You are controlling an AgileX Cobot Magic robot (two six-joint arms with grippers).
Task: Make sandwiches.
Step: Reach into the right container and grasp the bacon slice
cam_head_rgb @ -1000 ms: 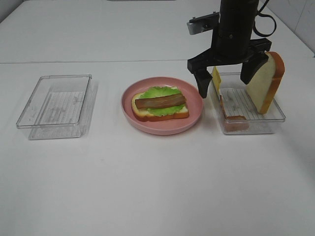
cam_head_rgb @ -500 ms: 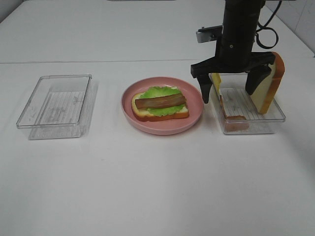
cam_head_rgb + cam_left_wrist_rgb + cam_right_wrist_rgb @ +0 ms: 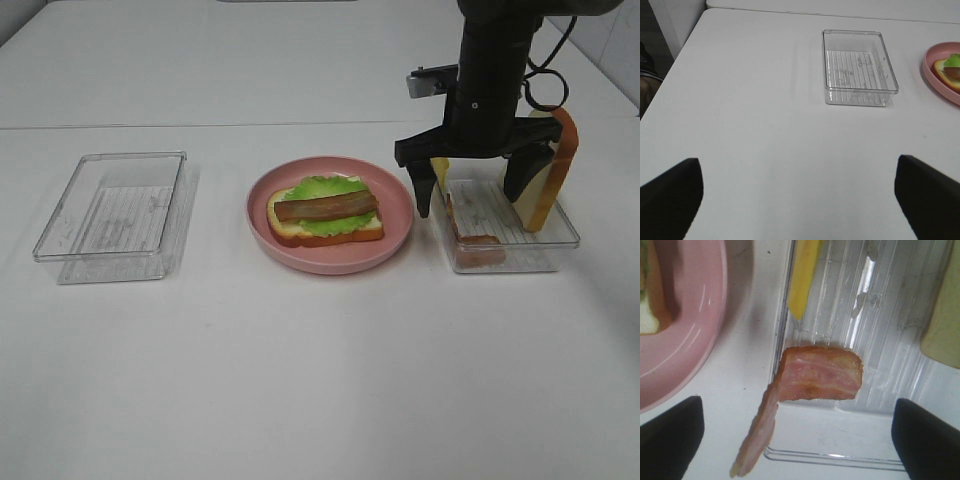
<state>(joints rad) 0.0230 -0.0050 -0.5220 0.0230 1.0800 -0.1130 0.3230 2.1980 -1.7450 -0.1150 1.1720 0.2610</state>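
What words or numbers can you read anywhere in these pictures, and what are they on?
No readable words or numbers anywhere.
Faint raised marks on the floor of the left clear container: too blurred to read.
Pink plate, sandwich, right gripper: no writing shows.

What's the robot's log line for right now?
right gripper: open over right tray | plate: bread, lettuce, bacon stacked | left gripper: open

Left hand (image 3: pixel 800 200) and right hand (image 3: pixel 471 200) both spread wide.
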